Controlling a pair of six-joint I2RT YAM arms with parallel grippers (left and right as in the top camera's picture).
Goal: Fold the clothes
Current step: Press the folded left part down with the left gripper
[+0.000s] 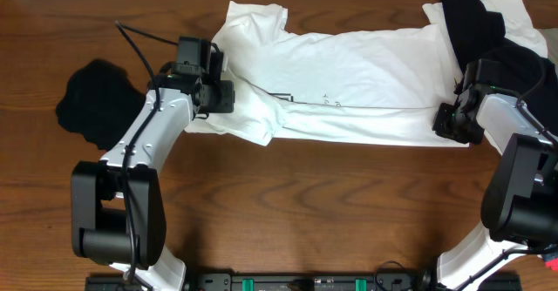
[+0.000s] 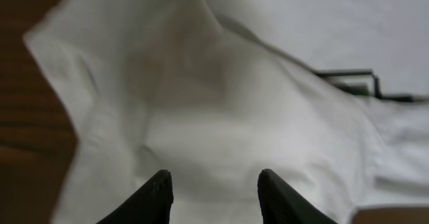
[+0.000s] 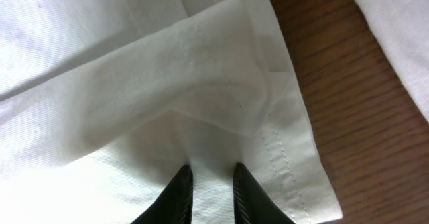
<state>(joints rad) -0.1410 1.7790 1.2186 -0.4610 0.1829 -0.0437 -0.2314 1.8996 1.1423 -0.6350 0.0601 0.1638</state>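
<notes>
T-shirt [image 1: 349, 82], white, lies stretched along the far edge of the table [image 1: 305, 213], folded lengthwise, with a small dark print [image 1: 331, 101] near its middle. The left gripper [image 2: 214, 184] hovers above the shirt's left end, its fingers spread wide with white cloth mounded beneath them and nothing clamped. The right gripper [image 3: 213, 177] is at the shirt's right end, its fingers part open over the layered cloth. A black garment [image 1: 91, 104] lies near the left edge. Another black piece [image 1: 475, 25] lies over white cloth [image 1: 523, 21] in the far right corner.
</notes>
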